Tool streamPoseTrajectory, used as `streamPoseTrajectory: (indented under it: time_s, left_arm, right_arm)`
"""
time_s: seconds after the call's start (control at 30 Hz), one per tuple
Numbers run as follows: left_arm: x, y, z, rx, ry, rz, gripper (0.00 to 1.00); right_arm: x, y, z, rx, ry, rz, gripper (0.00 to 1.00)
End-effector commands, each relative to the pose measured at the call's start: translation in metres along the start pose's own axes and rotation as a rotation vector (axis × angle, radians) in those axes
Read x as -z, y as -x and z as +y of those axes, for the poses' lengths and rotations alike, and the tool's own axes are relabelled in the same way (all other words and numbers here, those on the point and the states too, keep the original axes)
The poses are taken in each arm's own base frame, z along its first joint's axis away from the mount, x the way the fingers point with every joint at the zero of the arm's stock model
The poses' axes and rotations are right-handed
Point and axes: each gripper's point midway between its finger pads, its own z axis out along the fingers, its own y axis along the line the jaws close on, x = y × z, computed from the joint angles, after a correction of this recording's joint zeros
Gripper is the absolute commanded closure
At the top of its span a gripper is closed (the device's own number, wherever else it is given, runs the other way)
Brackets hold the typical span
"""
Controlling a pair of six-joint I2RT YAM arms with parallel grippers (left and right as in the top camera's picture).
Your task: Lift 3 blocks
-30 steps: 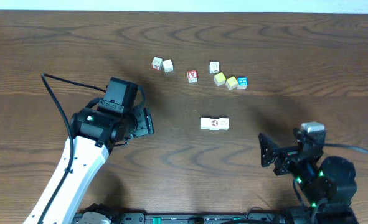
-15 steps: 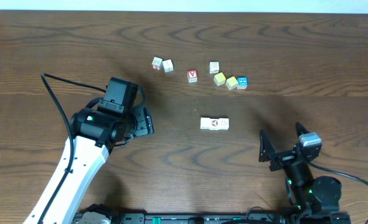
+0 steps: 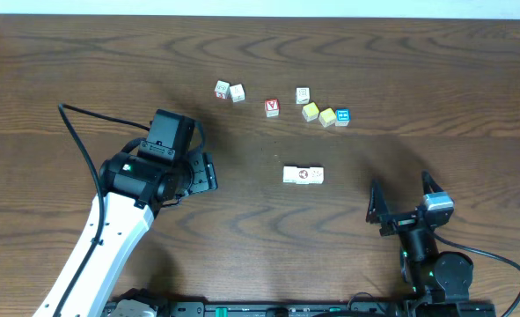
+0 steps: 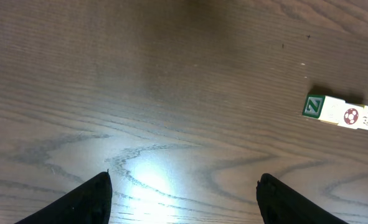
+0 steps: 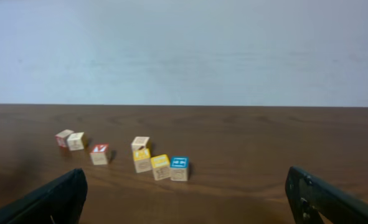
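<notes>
Blocks [image 3: 303, 175] for the lift lie as three cream cubes touching in one short row on the desk [image 3: 75, 62], and I take that row as my reference. The left arm [image 3: 110, 233] reaches in from the row's left. The left tool [image 3: 212, 173] is spread wide and empty, level with the row and well apart from it. The right tool [image 3: 402, 195] stands to the row's near right, also spread wide and holding nothing. Beyond the row, toward the far edge, loose cubes lie in a ragged line: a cream pair [image 3: 222, 89] far-left, a red-lettered cube [image 3: 272, 107], a white cube [image 3: 303, 94], two yellow cubes [image 3: 327, 117] and a blue cube [image 3: 342, 116] far-right. In my left wrist view, the row's end face shows a green Z.
</notes>
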Motion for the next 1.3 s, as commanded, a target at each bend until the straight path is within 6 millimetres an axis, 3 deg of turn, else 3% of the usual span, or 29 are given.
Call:
streamPoseTrajectory:
  time_s: [0.0,0.1,1.27]
  left_arm:
    - [0.002,0.005,0.002,-0.004,0.011,-0.011,0.25]
    - [0.002,0.005,0.002,-0.004,0.011,-0.011,0.25]
    - [0.002,0.005,0.002,-0.004,0.011,-0.011,0.25]
  right_arm:
    - [0.001,-0.003,-0.014,0.011,-0.080,0.007,0.01]
    - [0.003,-0.023,-0.023,0.005,-0.131,0.088,0.01]
    - [0.003,-0.022,-0.024,0.011,-0.133,0.083,0.01]
